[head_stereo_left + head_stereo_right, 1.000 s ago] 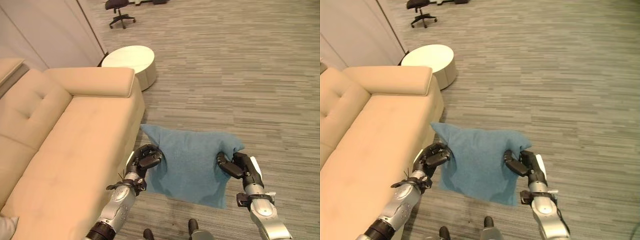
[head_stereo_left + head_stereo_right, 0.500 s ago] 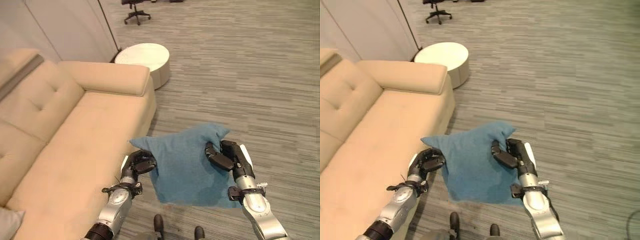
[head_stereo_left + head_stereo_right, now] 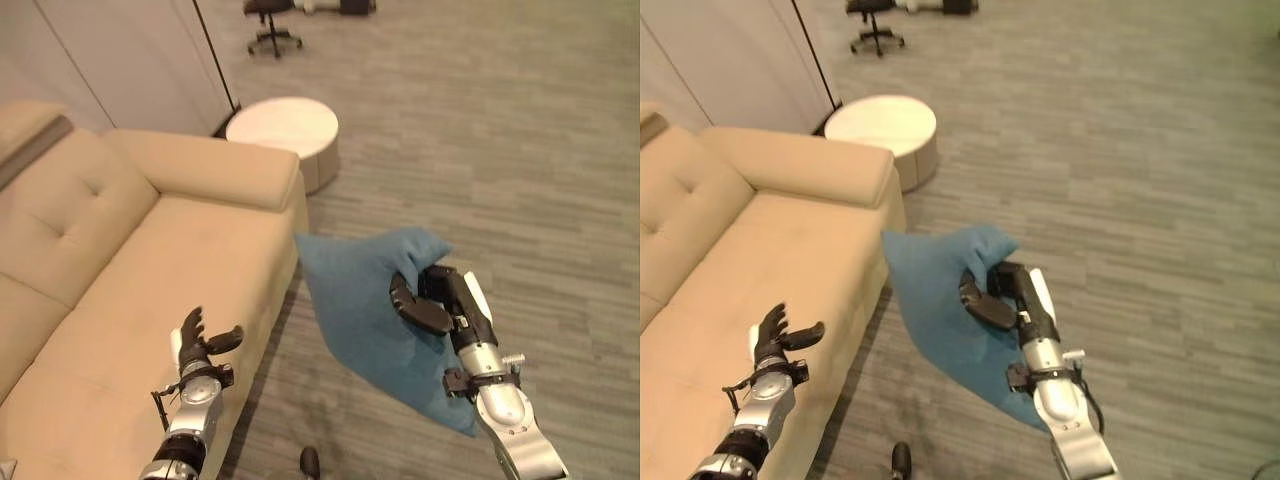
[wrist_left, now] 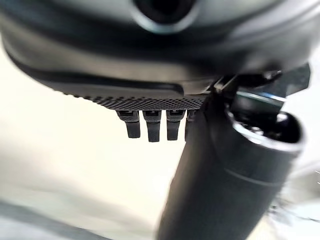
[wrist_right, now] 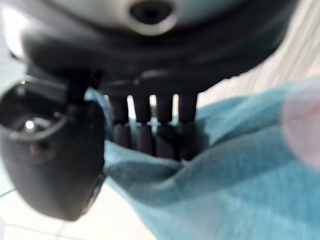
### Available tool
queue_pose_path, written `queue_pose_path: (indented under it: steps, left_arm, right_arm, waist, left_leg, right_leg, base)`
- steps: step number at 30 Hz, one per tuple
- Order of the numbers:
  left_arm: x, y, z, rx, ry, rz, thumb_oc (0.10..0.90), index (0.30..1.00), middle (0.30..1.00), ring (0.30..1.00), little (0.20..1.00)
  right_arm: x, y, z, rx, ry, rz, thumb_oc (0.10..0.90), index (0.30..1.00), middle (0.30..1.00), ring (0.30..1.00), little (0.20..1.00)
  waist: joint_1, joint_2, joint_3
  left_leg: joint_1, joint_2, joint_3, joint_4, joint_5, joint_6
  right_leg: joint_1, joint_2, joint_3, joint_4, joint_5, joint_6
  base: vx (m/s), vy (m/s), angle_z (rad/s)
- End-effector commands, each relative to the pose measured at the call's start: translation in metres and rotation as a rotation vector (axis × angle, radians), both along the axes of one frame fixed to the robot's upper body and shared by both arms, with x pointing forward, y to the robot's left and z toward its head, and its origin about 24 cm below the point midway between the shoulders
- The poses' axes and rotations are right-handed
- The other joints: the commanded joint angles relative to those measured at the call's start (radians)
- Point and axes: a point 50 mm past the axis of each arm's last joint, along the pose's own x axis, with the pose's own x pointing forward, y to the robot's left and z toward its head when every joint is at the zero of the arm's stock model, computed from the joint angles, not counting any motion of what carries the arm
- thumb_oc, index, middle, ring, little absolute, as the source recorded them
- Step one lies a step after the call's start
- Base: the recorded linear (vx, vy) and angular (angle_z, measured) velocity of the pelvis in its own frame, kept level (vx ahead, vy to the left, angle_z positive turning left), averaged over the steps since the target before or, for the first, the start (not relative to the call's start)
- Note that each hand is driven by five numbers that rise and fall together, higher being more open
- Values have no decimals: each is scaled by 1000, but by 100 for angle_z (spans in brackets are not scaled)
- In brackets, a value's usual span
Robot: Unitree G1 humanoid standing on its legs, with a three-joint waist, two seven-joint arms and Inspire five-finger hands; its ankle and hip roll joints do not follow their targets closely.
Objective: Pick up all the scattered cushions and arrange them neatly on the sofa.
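Note:
A blue cushion (image 3: 365, 300) hangs in the air beside the front corner of the beige sofa (image 3: 120, 270), above the carpet. My right hand (image 3: 428, 302) is shut on its upper right corner, fingers curled into the cloth (image 5: 235, 175). One cushion corner points toward the sofa arm, another droops low by my right forearm. My left hand (image 3: 198, 342) is open over the sofa seat's front edge, fingers spread, holding nothing; its fingers (image 4: 150, 126) show straight in the left wrist view.
A round white low table (image 3: 283, 135) stands past the sofa arm (image 3: 205, 168). A black office chair (image 3: 268, 20) is far back. Grey striped carpet (image 3: 500, 150) spreads to the right. A pale wall panel (image 3: 130, 60) rises behind the sofa.
My left hand let go of the cushion, opened and dropped back over the sofa seat. The cushion now hangs from my right hand alone, swung up and tilted.

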Motion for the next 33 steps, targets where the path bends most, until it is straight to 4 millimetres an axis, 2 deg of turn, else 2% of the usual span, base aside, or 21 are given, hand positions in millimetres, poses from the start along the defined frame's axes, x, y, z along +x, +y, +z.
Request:
queue_pose_path:
  steps: [1, 2, 3, 6, 9, 12, 13, 15, 16, 18, 19, 21, 22, 23, 24, 26, 27, 30, 33]
  left_arm:
    - [-15, -29, -27, -144, 123, -14, 800, 900, 900, 900, 900]
    - [-15, -29, -27, -146, 121, -13, 800, 900, 900, 900, 900]
    - [-30, -36, -41, -226, 191, 53, 800, 900, 900, 900, 900]
    - [-25, -44, -38, -344, 118, 146, 800, 900, 900, 900, 900]
    - [-18, -42, -32, -384, 52, 196, 800, 900, 900, 900, 900]
    - [1, -38, -17, -426, -73, 248, 800, 900, 900, 900, 900]
    - [16, -32, -1, -428, -171, 274, 800, 900, 900, 900, 900]
    - [23, -30, 6, -417, -206, 273, 800, 900, 900, 900, 900]
    - [31, -19, 20, -395, -287, 298, 800, 900, 900, 900, 900]
    - [32, -14, 23, -372, -296, 294, 800, 900, 900, 900, 900]
    - [37, -6, 31, -340, -331, 289, 800, 900, 900, 900, 900]
    - [39, -5, 32, -366, -333, 296, 800, 900, 900, 900, 900]
    - [48, -12, 38, -388, -360, 258, 800, 900, 900, 900, 900]
    - [48, -16, 36, -399, -350, 242, 800, 900, 900, 900, 900]
    - [47, -29, 30, -434, -317, 203, 800, 900, 900, 900, 900]
    - [45, -36, 25, -452, -289, 181, 800, 900, 900, 900, 900]
    - [39, -47, 13, -463, -210, 145, 800, 900, 900, 900, 900]
    - [25, -57, -5, -459, -90, 112, 800, 900, 900, 900, 900]
    - [29, -64, -3, -511, -115, 126, 800, 900, 900, 900, 900]
  right_arm:
    - [-12, 23, 108, 184, -612, 173, 400, 300, 300, 300, 300]
    - [-12, 23, 108, 183, -612, 174, 400, 300, 300, 300, 300]
    - [-16, 26, 106, 203, -584, 219, 400, 300, 300, 300, 300]
    - [-17, 27, 104, 241, -552, 263, 400, 300, 300, 300, 300]
    - [-19, 29, 104, 286, -534, 308, 400, 300, 300, 300, 300]
    - [-21, 35, 102, 365, -493, 376, 400, 300, 300, 300, 300]
    - [-22, 38, 100, 402, -475, 407, 400, 300, 300, 300, 300]
    - [-22, 40, 100, 410, -472, 424, 400, 300, 300, 300, 300]
    - [-24, 41, 101, 402, -476, 438, 400, 300, 300, 300, 300]
    - [-25, 40, 100, 418, -471, 444, 400, 300, 300, 300, 300]
    - [-26, 41, 100, 433, -468, 460, 400, 300, 300, 300, 300]
    - [-27, 43, 101, 466, -464, 484, 400, 300, 300, 300, 300]
    - [-28, 45, 104, 481, -472, 497, 400, 300, 300, 300, 300]
    - [-27, 46, 105, 489, -473, 503, 400, 300, 300, 300, 300]
    - [-27, 50, 108, 485, -487, 516, 400, 300, 300, 300, 300]
    - [-27, 52, 111, 481, -497, 528, 400, 300, 300, 300, 300]
    - [-26, 57, 116, 469, -520, 546, 400, 300, 300, 300, 300]
    - [-25, 64, 125, 474, -560, 586, 400, 300, 300, 300, 300]
    - [-24, 67, 128, 474, -570, 593, 400, 300, 300, 300, 300]
  waist:
    - [-49, -47, -99]
    - [-48, -46, -98]
    - [-56, -67, -115]
    - [-51, -83, -148]
    - [-46, -88, -171]
    - [-41, -97, -189]
    - [-38, -108, -196]
    - [-39, -112, -199]
    - [-38, -118, -207]
    - [-37, -122, -209]
    - [-35, -127, -211]
    - [-36, -131, -212]
    - [-35, -133, -211]
    - [-35, -134, -213]
    - [-35, -137, -217]
    - [-35, -138, -219]
    - [-33, -141, -220]
    - [-30, -148, -218]
    - [-28, -158, -217]
  left_leg:
    - [78, 26, -12, 38, -100, -99]
    - [78, 27, -11, 40, -102, -99]
    - [92, 28, -23, 39, -104, -108]
    - [103, 46, -29, 4, -86, -124]
    - [120, 66, -36, -34, -71, -135]
    - [145, 89, -45, -83, -48, -146]
    - [152, 99, -48, -102, -38, -155]
    - [158, 103, -51, -115, -33, -158]
    - [162, 109, -51, -131, -26, -163]
    - [163, 111, -51, -138, -20, -166]
    - [164, 113, -53, -150, -12, -169]
    - [160, 114, -57, -161, -4, -172]
    - [152, 113, -59, -172, 5, -175]
    - [147, 112, -60, -174, 6, -176]
    - [141, 112, -61, -178, 7, -177]
    - [137, 111, -62, -180, 7, -178]
    - [133, 111, -59, -182, 7, -178]
    - [127, 110, -50, -184, 6, -179]
    - [127, 109, -47, -186, 5, -179]
  right_leg:
    - [-18, 22, 91, -162, 199, 52]
    - [-17, 23, 92, -163, 200, 53]
    - [2, 41, 99, -186, 211, 48]
    - [42, 52, 67, -249, 212, 34]
    - [71, 62, 48, -282, 210, 27]
    - [108, 79, 24, -318, 200, 18]
    - [127, 87, 15, -340, 198, 14]
    - [136, 92, 7, -354, 198, 13]
    - [145, 98, 0, -368, 199, 13]
    - [151, 99, -6, -374, 200, 13]
    - [155, 101, -11, -382, 201, 13]
    - [154, 102, -17, -386, 203, 14]
    - [151, 101, -25, -392, 207, 16]
    - [149, 100, -28, -395, 209, 17]
    - [145, 98, -33, -404, 214, 20]
    - [143, 98, -34, -409, 219, 20]
    - [141, 96, -34, -417, 224, 22]
    - [134, 98, -27, -428, 237, 23]
    - [132, 97, -26, -429, 238, 24]
  base:
    - [101, -107, 46]
    - [145, -174, 57]
    - [138, -151, 43]
    - [112, -130, 44]
    - [85, -82, 13]
    - [56, -71, 4]
    - [26, -61, 4]
    - [16, -48, 14]
    - [17, -36, 9]
    - [0, 0, 0]
    - [0, 0, 0]
    - [-26, 15, 4]
    - [-56, 37, 12]
    - [-58, 51, 23]
    - [-27, 32, 22]
    - [-25, 37, 14]
    - [-40, 49, 3]
    - [-13, 13, 1]
    - [12, 16, -5]
